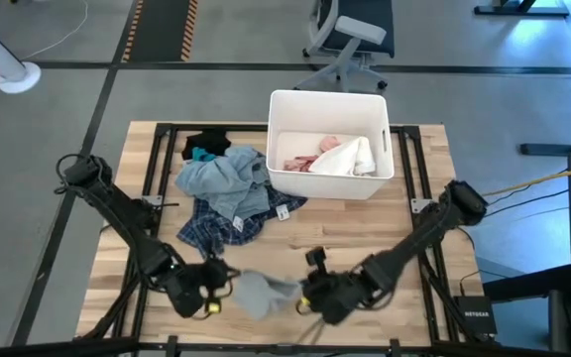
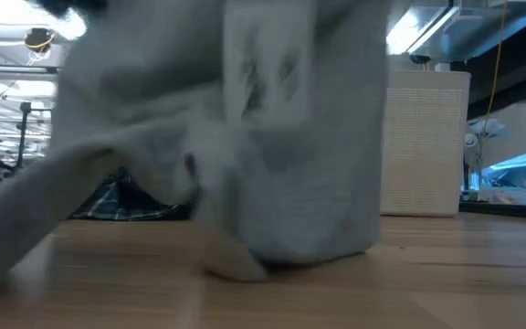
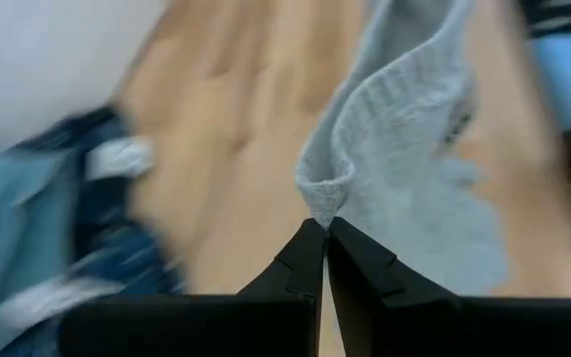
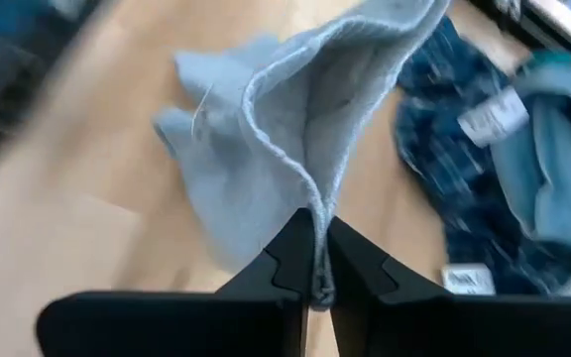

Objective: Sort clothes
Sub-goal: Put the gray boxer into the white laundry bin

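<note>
A light grey knit garment (image 1: 257,292) is held between my two grippers near the table's near edge. It fills the low view (image 2: 272,137). My left gripper (image 1: 209,300) is shut on its left end, my right gripper (image 1: 310,296) on its right end. A pile lies at the far left: a light blue-grey garment (image 1: 221,177), a dark blue plaid one (image 1: 216,226), a teal one (image 1: 203,155) and a black one (image 1: 206,141). Pink (image 1: 305,159) and white (image 1: 350,157) garments lie in the white bin (image 1: 295,104). My left gripper (image 3: 323,230) pinches a folded bit of the grey garment's edge (image 3: 321,198) between its two fingertips. The cloth runs away from the fingers toward the other gripper. My right gripper (image 4: 315,228) pinches the garment's hemmed edge (image 4: 313,203) between its two fingers, where the cloth is doubled. The garment's lower part (image 2: 236,260) rests on the table.
The white bin (image 2: 423,146) stands at the table's far middle, right of the clothes pile. Bare wood (image 1: 365,223) lies between the bin and my grippers. A white tag (image 1: 284,211) lies at the pile's right edge.
</note>
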